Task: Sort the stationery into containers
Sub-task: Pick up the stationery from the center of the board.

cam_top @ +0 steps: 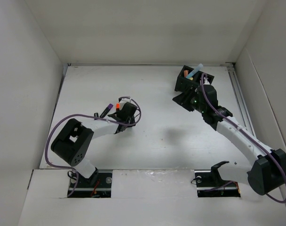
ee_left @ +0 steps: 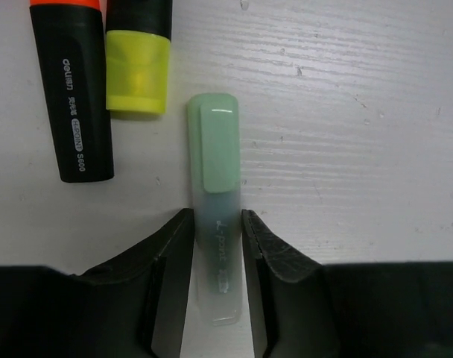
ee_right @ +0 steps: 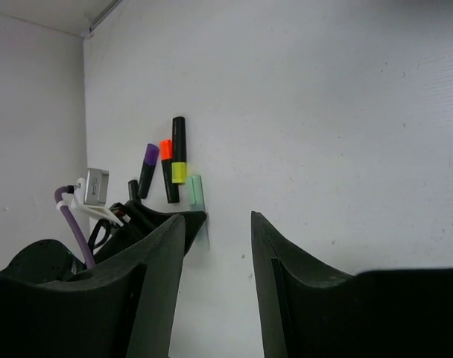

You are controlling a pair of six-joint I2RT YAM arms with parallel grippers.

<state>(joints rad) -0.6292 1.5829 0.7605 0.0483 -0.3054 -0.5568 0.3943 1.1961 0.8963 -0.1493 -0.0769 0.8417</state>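
A pastel green highlighter (ee_left: 214,149) lies on the white table, and my left gripper (ee_left: 217,246) is shut on its clear lower barrel, both fingers touching its sides. Just left of it lie a black marker with an orange end (ee_left: 70,97) and a black one with a yellow cap (ee_left: 137,67). From above, my left gripper (cam_top: 123,112) is at mid-left, beside a purple-ended marker (cam_top: 105,110). The black organiser box (cam_top: 189,81) stands at the back right with a blue marker (cam_top: 195,72) sticking out. My right gripper (cam_top: 184,98) is open and empty just in front of the box.
The right wrist view looks across the table to the marker cluster: purple-ended (ee_right: 148,168), orange-ended (ee_right: 167,175), yellow-capped (ee_right: 179,156) and green (ee_right: 195,190). White enclosure walls surround the table; a rail (cam_top: 239,94) runs along the right edge.
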